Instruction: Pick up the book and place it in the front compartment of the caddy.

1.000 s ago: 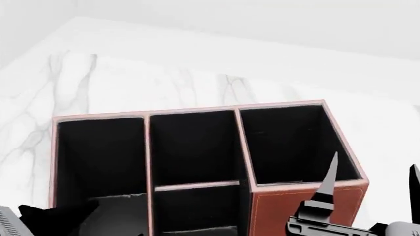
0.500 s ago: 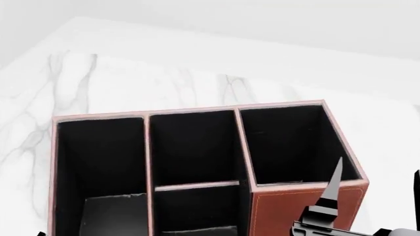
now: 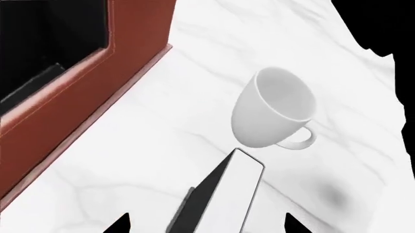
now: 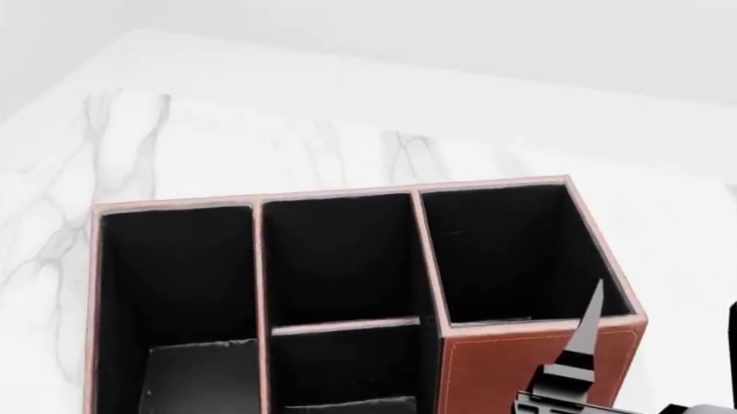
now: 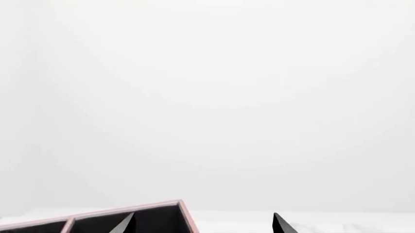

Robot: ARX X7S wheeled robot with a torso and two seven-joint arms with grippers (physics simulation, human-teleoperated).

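Note:
The book [image 3: 227,196], black cover with white page edges, stands on the marble top in the left wrist view, next to the white mug [image 3: 272,111]. My left gripper [image 3: 206,225] is open, its fingertips wide apart on either side of the book and not touching it. The reddish-brown caddy [image 3: 77,102] stands close beside the book. In the head view the caddy [image 4: 530,371] fills the lower half and its black compartments hold nothing; book and left gripper are out of that view. My right gripper [image 4: 658,332] is open and empty by the caddy's right corner; it also shows in the right wrist view [image 5: 204,224].
The white marble table [image 4: 230,147] stretches behind and to the left of the caddy. A plain white wall lies beyond it. The right wrist view shows the caddy's rim [image 5: 123,209] and the wall.
My left gripper has dropped out of the head view's lower left corner. My right gripper has sunk slightly lower in the frame. The caddy has not moved.

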